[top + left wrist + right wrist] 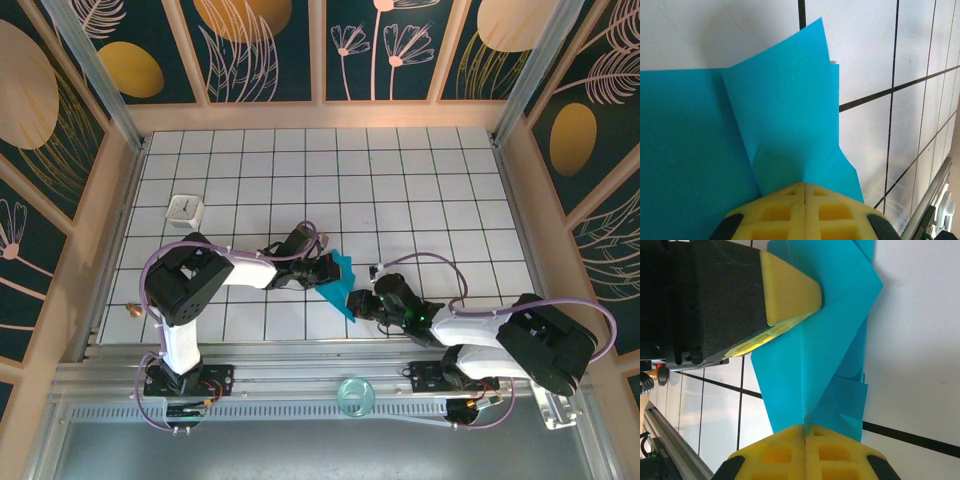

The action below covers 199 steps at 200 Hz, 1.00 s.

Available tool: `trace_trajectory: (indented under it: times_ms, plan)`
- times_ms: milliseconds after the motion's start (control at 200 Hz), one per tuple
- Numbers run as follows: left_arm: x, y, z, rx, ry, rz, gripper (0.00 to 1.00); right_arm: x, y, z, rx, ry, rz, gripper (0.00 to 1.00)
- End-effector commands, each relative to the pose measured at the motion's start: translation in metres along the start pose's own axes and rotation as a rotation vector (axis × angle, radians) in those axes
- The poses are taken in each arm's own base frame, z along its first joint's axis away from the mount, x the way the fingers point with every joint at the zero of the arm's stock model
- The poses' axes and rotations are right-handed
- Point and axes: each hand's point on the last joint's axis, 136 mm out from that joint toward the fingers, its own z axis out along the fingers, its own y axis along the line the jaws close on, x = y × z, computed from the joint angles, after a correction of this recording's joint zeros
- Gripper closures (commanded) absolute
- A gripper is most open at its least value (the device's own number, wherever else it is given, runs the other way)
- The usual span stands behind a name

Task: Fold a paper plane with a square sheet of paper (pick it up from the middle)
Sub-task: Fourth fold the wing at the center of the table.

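Left fingers [775, 212], right fingers [832, 452] on paper [342, 285] (low)

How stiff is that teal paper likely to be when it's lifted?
Probably floppy: the teal paper curls and creases between the left gripper and right gripper. Likely very light, being a thin sheet. Pinched from both sides, it might tear if pulled apart.

no readable text, labels, numbers or signs anywhere.
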Motion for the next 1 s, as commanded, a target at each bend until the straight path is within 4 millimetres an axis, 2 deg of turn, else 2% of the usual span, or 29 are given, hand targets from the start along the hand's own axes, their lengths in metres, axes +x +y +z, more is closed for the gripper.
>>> trace_trajectory:
  times_ms: [0, 991]
  plan:
    - [0.009, 0.043, 0.004, -0.143, 0.022, -0.036, 1.00, 0.004, 0.004, 0.002, -0.036, 0.022, 0.003, 0.96]
    - [0.009, 0.046, 0.005, -0.153, 0.025, -0.032, 1.00, 0.017, -0.007, 0.002, -0.113, 0.061, 0.126, 1.00]
